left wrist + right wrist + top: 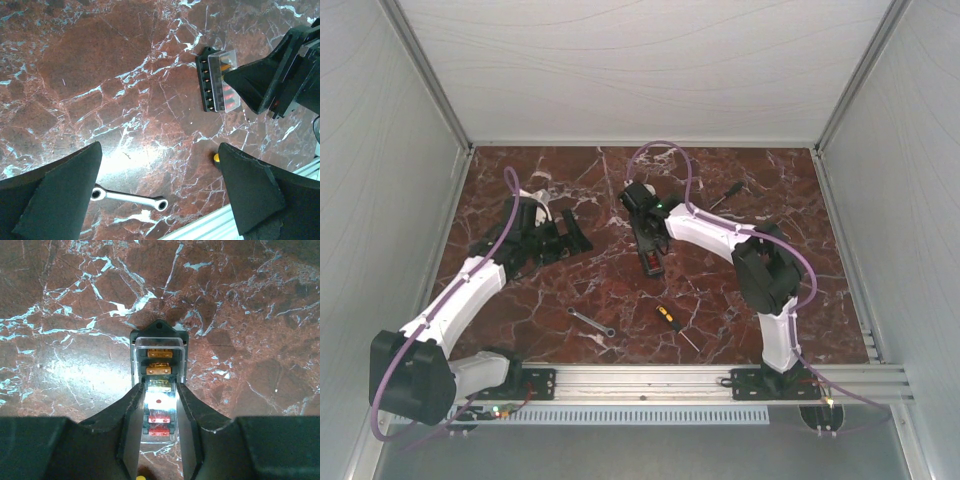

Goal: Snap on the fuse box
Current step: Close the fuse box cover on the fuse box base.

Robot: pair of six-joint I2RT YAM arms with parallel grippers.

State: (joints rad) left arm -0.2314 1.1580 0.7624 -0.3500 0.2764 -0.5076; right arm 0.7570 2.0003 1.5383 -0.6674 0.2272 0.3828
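The fuse box (650, 255) is a black block with a row of orange and red fuses, lying on the marble table near the middle. A clear cover (159, 346) sits over the fuses. My right gripper (159, 390) is low over the box, its fingers (131, 412) pressed against the cover's two long sides. It also shows in the top view (644, 222). In the left wrist view the fuse box (216, 82) lies at the upper right with the right gripper on it. My left gripper (160, 185) is open and empty, held above the table to the left (570, 232).
A silver wrench (591, 322) lies near the front edge and also shows between the left fingers (129, 197). A yellow-and-black screwdriver (673, 324) lies beside it to the right. Another small tool (725, 195) lies behind the right arm. A metal rail (650, 378) runs along the front.
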